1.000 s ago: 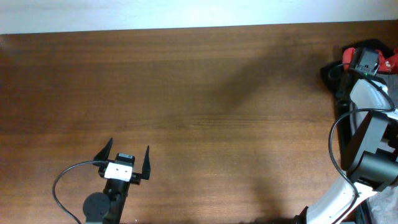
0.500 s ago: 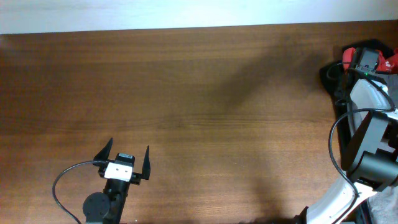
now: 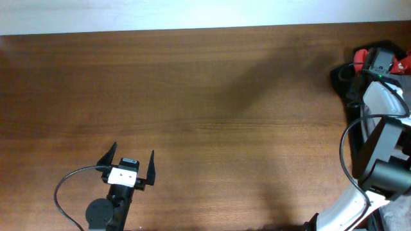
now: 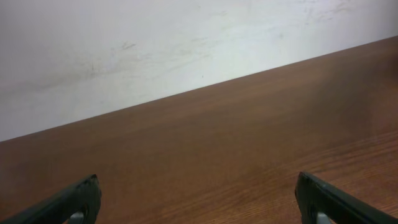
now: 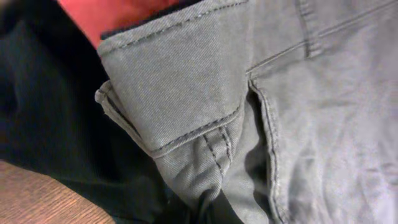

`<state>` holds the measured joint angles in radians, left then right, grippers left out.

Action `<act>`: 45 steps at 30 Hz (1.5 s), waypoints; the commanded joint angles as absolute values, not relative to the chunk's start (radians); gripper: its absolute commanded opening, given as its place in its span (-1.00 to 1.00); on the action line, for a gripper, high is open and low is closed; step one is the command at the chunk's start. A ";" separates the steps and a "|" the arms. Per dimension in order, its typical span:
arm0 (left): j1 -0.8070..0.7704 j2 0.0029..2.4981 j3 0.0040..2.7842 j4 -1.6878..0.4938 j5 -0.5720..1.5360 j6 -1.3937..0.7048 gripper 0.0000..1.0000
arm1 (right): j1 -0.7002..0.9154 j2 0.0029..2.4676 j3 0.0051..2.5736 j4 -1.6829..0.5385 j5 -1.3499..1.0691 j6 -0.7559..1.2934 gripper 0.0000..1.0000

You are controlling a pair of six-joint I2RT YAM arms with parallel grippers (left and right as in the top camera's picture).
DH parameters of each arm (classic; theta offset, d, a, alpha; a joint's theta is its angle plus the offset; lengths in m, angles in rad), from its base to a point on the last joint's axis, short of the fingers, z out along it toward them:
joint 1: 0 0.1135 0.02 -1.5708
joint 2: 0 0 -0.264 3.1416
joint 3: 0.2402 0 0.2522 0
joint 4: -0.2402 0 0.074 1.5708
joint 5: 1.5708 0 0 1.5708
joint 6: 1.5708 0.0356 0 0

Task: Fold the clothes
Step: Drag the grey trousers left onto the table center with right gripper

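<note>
- Brown wood table [image 3: 205,96] runs up to a white wall [image 4: 186,37]; nearly all of the tabletop is bare.
- 1 pair of grey-olive shorts [image 5: 298,124] lies in a pile at the far right corner, directly ahead of the right gripper [image 3: 380,54] and touching it.
- From overhead the arm hides part of the shorts; some of their grey cloth, the red garment [image 3: 361,56] and some dark cloth show beside it.
- Right fingers are closed. Their tips are hidden, but the cloth puckers into the dark spot at the bottom of the wrist view, so I judge it a pinch on the shorts just below the waistband [image 5: 168,81].
- That waistband runs away from the fingers, up and to the right; a dark garment [image 5: 43,106] lies left of it and the red one beyond it.
- How the shorts lie as a whole cannot be told, since they are crumpled.
- Left gripper [image 3: 133,151] hangs with its 2 fingers spread wide, holding nothing, well apart from the pile.
- Right arm is much the nearer, so the next move is probably its own: draw the shorts toward the bare wood between the 2 arms.
</note>
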<state>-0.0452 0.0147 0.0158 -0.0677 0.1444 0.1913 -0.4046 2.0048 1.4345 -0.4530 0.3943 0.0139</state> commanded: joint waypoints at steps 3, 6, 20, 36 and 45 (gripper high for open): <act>-0.041 0.007 0.009 -0.069 0.137 0.204 0.99 | -0.405 1.871 1.459 -0.461 0.386 0.088 -0.92; -0.041 0.007 0.009 -0.068 0.137 0.204 0.99 | -0.405 1.837 1.459 -0.479 0.337 0.088 -0.92; -0.041 0.007 0.009 -0.068 0.137 0.204 0.99 | -0.279 1.712 1.459 -0.509 0.239 0.122 -0.92; -0.041 0.007 0.009 -0.069 0.137 0.204 0.99 | 0.079 1.705 1.459 -0.489 0.079 0.230 -0.92; -0.041 0.007 0.009 -0.069 0.137 0.204 0.99 | 0.443 1.844 1.459 -0.344 0.058 0.386 -0.92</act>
<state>-0.0452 0.0147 0.0154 -0.0677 0.1444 0.1913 0.3321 1.7889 1.4345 -0.3904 0.1013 0.2955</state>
